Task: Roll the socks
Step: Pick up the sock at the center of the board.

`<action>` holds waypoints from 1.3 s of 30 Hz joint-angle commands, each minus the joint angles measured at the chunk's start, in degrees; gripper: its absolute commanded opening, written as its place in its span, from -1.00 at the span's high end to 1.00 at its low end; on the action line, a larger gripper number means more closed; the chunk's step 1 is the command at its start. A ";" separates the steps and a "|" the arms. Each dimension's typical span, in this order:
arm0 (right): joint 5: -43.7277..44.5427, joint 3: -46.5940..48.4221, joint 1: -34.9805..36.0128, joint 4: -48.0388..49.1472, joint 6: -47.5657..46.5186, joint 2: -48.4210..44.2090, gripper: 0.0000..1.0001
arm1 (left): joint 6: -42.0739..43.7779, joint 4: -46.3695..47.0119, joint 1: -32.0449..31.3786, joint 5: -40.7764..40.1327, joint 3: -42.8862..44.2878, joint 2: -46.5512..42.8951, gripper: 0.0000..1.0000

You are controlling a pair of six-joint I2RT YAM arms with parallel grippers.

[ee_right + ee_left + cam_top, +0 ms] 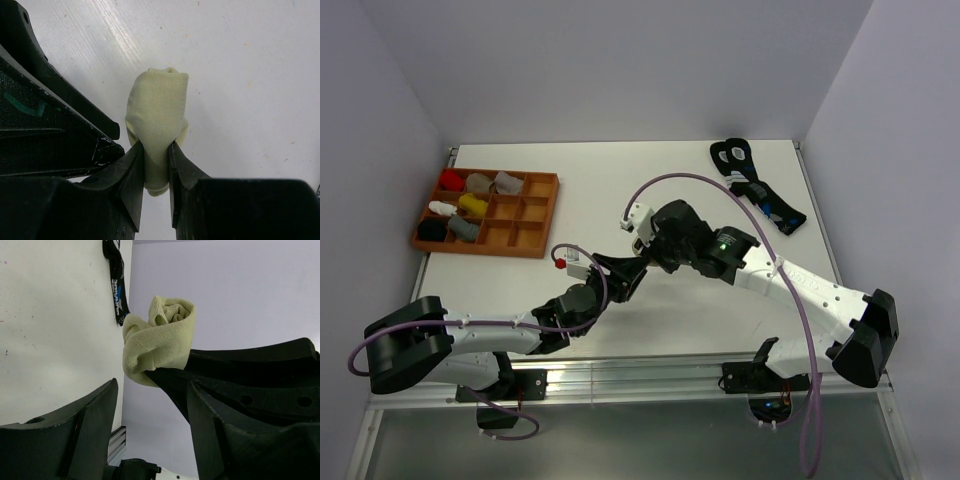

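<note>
Pinching sock roll point(157, 107) in right hand point(156, 150), stopping unwinding; left hand point(620, 278) at 7 o'clock gaping, empty.

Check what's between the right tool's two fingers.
A rolled pale cream-yellow fabric sock, pinched in the right tool; nothing else sits in that gap. The right wrist view shows it.
</note>
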 commanded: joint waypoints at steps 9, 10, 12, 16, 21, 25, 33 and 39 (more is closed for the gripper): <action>-2.03 -0.48 2.50 2.23 1.45 -1.40 0.92 | 0.30 3.00 0.25 -1.72 1.08 -2.83 -0.18; -1.85 -0.39 2.50 2.05 1.45 -1.49 0.94 | 0.30 2.91 0.25 -1.98 0.82 -3.01 -0.18; -1.41 -0.13 2.50 1.96 1.27 -1.58 0.94 | 0.30 2.74 0.25 -2.07 0.55 -3.71 -0.18; -1.94 0.22 2.50 1.43 1.62 -1.14 0.94 | 0.38 3.18 0.34 -2.34 0.02 -4.50 -0.17; -1.41 0.22 2.50 1.87 1.71 -1.58 0.94 | 0.12 0.90 0.08 -3.22 -0.77 -6.61 -0.17; -1.06 0.66 2.50 1.96 1.80 -2.28 0.95 | -1.02 -1.04 -0.01 -4.53 -1.82 -8.28 -0.17; 0.17 1.54 2.41 2.40 2.59 -3.07 0.95 | -0.32 -1.92 -0.27 -5.42 -0.42 -8.11 -0.20; 0.61 1.80 2.50 2.58 2.59 -3.43 0.96 | 0.03 -0.96 -0.27 -4.98 1.16 -6.53 -0.20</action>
